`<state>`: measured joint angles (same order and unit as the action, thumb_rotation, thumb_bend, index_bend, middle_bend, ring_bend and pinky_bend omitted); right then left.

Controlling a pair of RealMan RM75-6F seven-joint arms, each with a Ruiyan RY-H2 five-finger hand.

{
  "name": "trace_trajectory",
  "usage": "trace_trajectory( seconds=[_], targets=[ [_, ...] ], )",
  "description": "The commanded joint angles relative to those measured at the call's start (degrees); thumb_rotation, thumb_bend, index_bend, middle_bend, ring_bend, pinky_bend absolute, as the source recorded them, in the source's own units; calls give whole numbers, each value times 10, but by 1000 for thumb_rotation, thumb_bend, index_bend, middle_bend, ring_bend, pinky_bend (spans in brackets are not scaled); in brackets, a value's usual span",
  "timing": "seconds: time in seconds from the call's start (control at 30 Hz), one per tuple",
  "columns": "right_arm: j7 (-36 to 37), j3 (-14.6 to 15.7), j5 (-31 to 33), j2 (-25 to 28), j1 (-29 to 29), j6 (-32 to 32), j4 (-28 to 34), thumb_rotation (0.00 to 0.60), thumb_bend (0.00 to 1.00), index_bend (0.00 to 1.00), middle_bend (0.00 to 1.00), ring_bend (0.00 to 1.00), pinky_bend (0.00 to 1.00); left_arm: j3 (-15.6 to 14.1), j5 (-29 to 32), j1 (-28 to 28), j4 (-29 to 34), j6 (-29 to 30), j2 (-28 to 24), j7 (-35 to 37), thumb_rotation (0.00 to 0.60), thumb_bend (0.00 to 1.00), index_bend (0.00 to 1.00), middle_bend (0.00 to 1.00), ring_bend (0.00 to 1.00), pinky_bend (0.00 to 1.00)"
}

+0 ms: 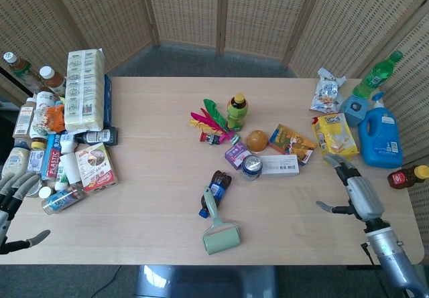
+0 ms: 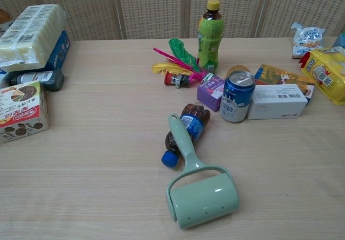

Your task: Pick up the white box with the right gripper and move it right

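The white box [image 1: 279, 165] lies flat near the table's middle, just right of a blue can [image 1: 252, 166]; in the chest view the white box [image 2: 278, 101] sits beside the same blue can [image 2: 237, 96]. My right hand [image 1: 353, 189] hovers over the table's right side, well right of the box, fingers spread and empty. My left hand [image 1: 13, 201] shows at the far left edge, empty with fingers apart. Neither hand appears in the chest view.
An orange [image 1: 257, 140], a snack packet [image 1: 292, 142] and a purple box [image 1: 237, 155] crowd the white box. A yellow bag [image 1: 335, 136] and blue detergent jug [image 1: 380, 130] stand at the right. A green lint roller [image 1: 218, 230] and cola bottle [image 1: 214, 189] lie in front.
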<state>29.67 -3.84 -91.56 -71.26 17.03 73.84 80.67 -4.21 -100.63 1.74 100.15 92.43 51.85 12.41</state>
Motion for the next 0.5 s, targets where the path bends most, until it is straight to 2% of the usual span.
trace_trajectory(
  seconds=[0.03,0.27,0.5],
  targets=[
    [-17,-4,7,-10,50,-69,-17,600,154,0,0,0,116,3,7,4,-1,-8,3,-4,600,0,0,0,0,0],
    [-54,-17,47,-40,109,-168,-32,600,156,0,0,0,116,9,26,12,-4,-25,8,-6,600,0,0,0,0,0],
    [-98,-29,85,-82,145,-219,-51,600,161,0,0,0,116,10,30,12,-5,-26,8,-5,600,0,0,0,0,0]
  ],
)
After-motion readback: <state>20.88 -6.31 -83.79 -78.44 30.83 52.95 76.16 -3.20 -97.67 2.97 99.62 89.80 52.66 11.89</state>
